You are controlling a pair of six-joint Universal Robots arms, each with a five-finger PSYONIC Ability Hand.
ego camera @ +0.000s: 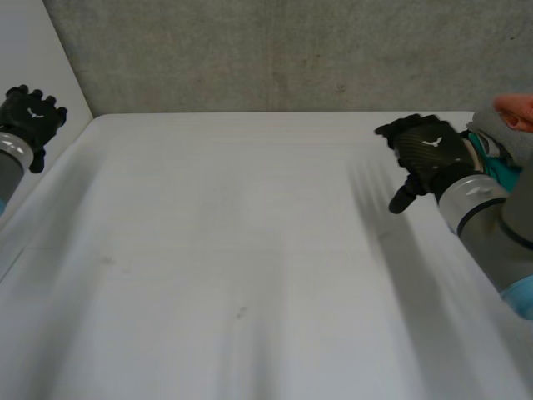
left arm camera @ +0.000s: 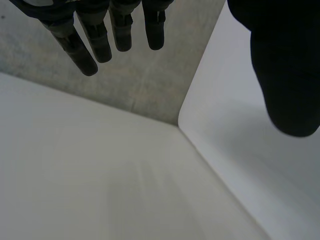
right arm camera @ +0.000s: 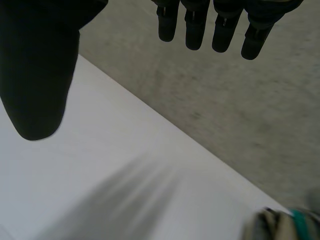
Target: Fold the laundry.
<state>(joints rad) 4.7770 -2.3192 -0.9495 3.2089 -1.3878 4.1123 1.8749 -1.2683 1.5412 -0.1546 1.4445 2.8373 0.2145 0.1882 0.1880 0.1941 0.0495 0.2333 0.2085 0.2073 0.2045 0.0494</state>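
**Evidently begun: laundry stacked aside, folded**

Straight and slack, the left fingers (left arm camera: 120, 30), closing on nothing; likewise the right fingers (right arm camera: 195, 25), extended, slightly spread, holding nothing. Left hand (ego camera: 33, 117) held off past the far left corner of the counter (ego camera: 250, 250); right hand (ego camera: 429, 150) hovering over the far right corner, just beside the laundry (ego camera: 510, 137). Looks like a stack of folded grey, teal and pink-orange cloth at the counter's right edge. Seems to leave any unfolded pieces to do: picking one piece, spreading it flat on the counter, folding it, then repeating for the rest. Cannot tell how many pieces in the stack.
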